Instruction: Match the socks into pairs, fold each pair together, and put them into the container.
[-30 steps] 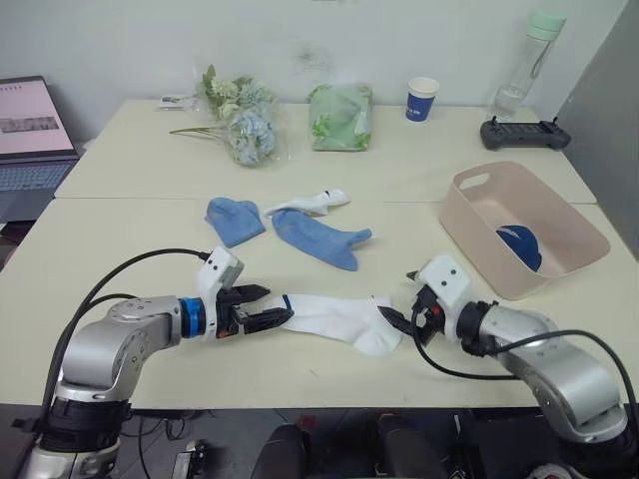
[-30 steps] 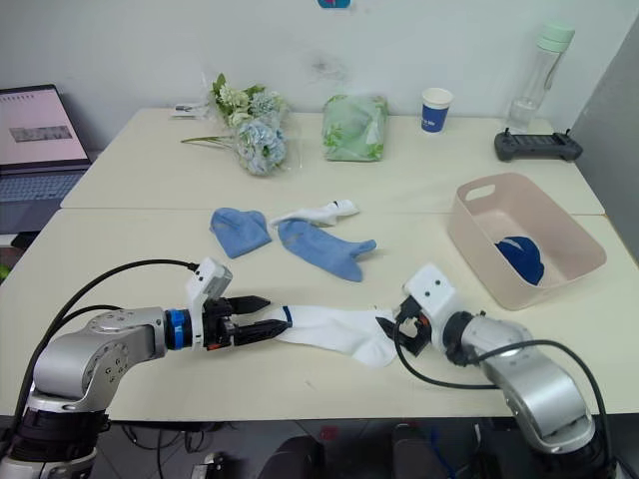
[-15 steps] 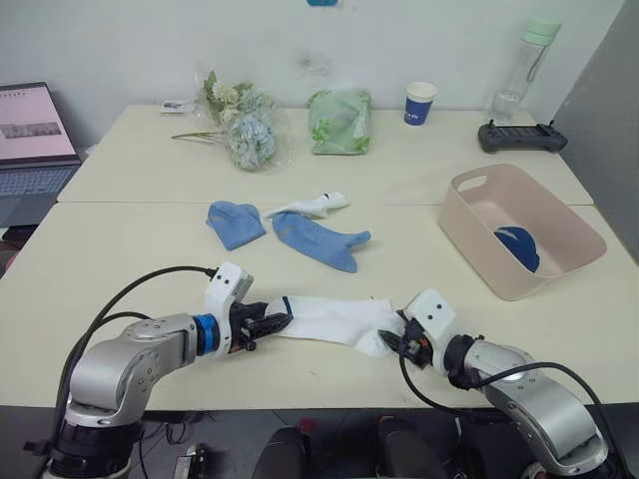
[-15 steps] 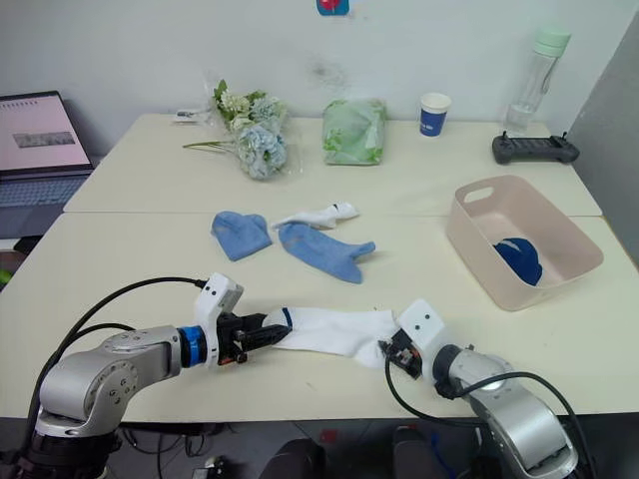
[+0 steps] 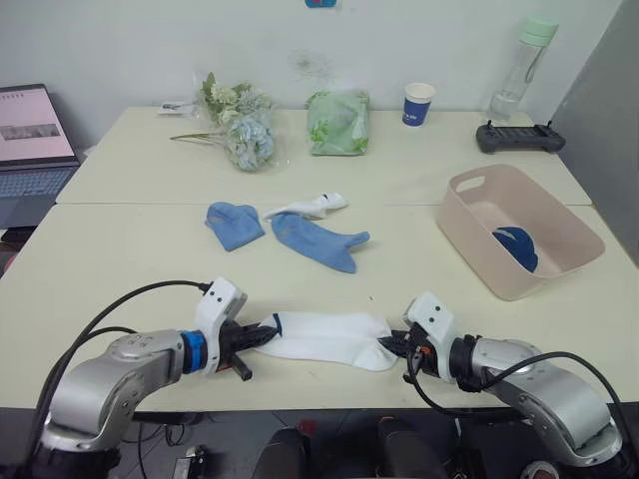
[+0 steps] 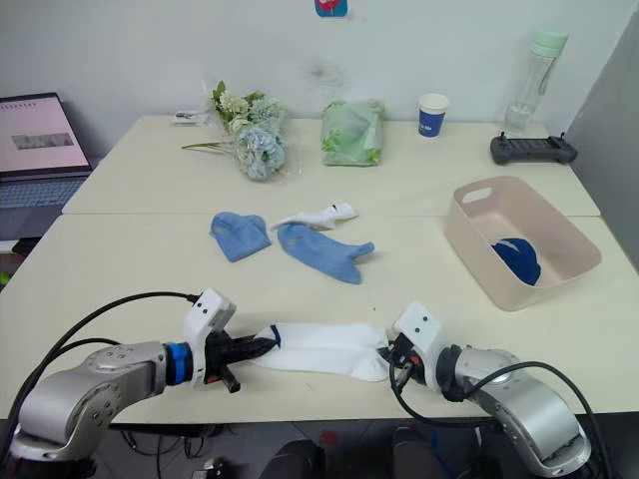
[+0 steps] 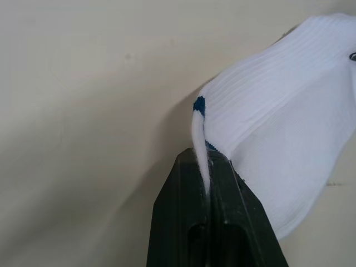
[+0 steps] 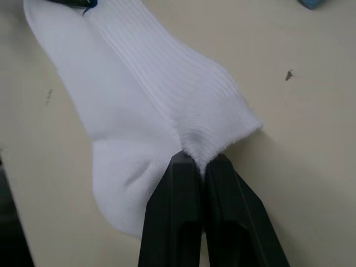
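Note:
A white sock (image 5: 324, 337) with a small blue mark lies stretched along the table's near edge. My left gripper (image 5: 262, 332) is shut on its toe end (image 7: 201, 146), and my right gripper (image 5: 395, 342) is shut on its opposite end (image 8: 214, 139). Farther back lie two light blue socks (image 5: 232, 221) (image 5: 318, 239) with another white sock (image 5: 308, 206) between them. The pale pink container (image 5: 469, 215) stands at the right, holding a dark blue bundle (image 5: 517, 246).
A green bag (image 5: 339, 121), a flower bunch (image 5: 237, 118), a blue paper cup (image 5: 419, 103), a water bottle (image 5: 521, 62) and a black controller (image 5: 519, 137) line the far table. A laptop (image 5: 35, 135) sits at the far left.
Both grippers have gone from open to shut, each pinching one end of the white sock. The sock now lies straighter between them.

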